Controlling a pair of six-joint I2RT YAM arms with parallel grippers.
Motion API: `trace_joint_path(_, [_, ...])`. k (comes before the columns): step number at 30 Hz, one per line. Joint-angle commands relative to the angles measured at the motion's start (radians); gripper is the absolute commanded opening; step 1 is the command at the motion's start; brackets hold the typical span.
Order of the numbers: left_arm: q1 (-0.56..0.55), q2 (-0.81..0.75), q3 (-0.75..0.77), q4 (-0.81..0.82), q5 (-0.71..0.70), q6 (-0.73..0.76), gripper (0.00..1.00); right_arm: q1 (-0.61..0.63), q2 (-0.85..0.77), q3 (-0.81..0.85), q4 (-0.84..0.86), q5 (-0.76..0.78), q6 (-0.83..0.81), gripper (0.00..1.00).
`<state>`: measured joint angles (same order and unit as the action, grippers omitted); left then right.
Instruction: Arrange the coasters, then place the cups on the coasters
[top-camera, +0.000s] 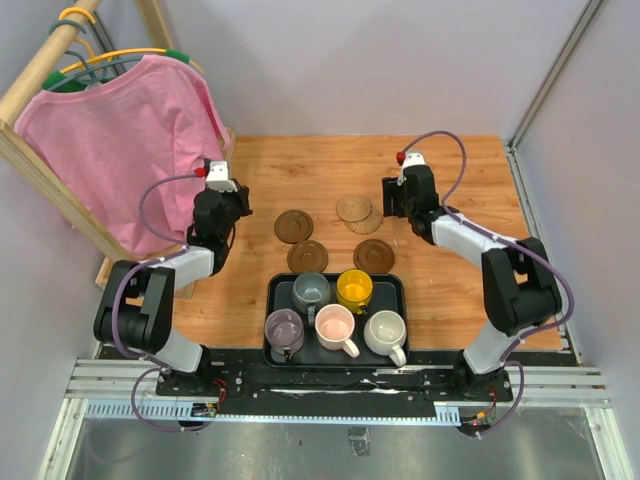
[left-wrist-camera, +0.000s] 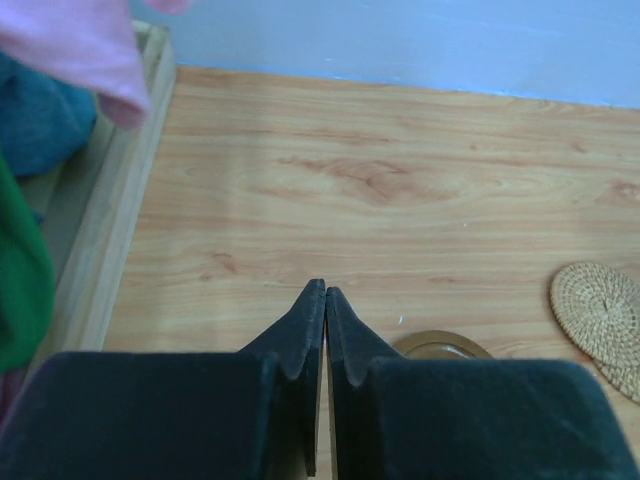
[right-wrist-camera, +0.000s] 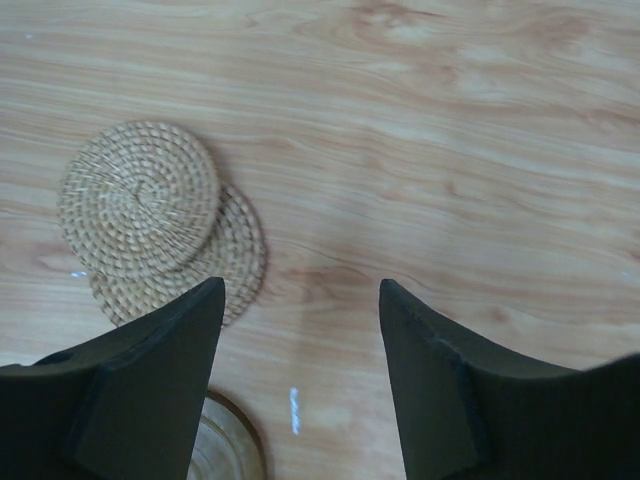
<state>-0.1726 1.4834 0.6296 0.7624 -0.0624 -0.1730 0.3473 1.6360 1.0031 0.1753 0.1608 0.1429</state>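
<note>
Left gripper: I see the jaws pressed together at the tips with nothing between them, well above the bare counter.

Right gripper: the jaws stand apart and empty, over the counter just right of the two tan woven coasters. These overlap, one lying partly on the other.

Three dark brown coasters lie singly between the woven pair and the black tray.

In the tray:
- Far row: grey-blue cup, yellow cup.
- Near row: mauve cup, pink cup, off-white cup.
</note>
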Motion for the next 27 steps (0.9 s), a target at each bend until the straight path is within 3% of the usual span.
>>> trace_joint_path(1, [-0.003, 0.068, 0.058, 0.015, 0.093, 0.03, 0.04, 0.035, 0.1, 0.105, 0.014, -0.167, 0.017, 0.69])
trace_joint_path(10, [-0.004, 0.124, 0.084, -0.005, 0.117, 0.052, 0.06, 0.035, 0.289, 0.3, -0.008, -0.317, 0.021, 0.95])
trace_joint_path(17, [-0.003, 0.127, 0.087, -0.031, 0.08, 0.075, 0.09, 0.037, 0.449, 0.466, -0.1, -0.371, 0.018, 0.95])
trace_joint_path(27, [-0.003, 0.126, 0.102, -0.058, 0.074, 0.082, 0.09, 0.041, 0.493, 0.457, -0.119, -0.388, 0.017, 0.9])
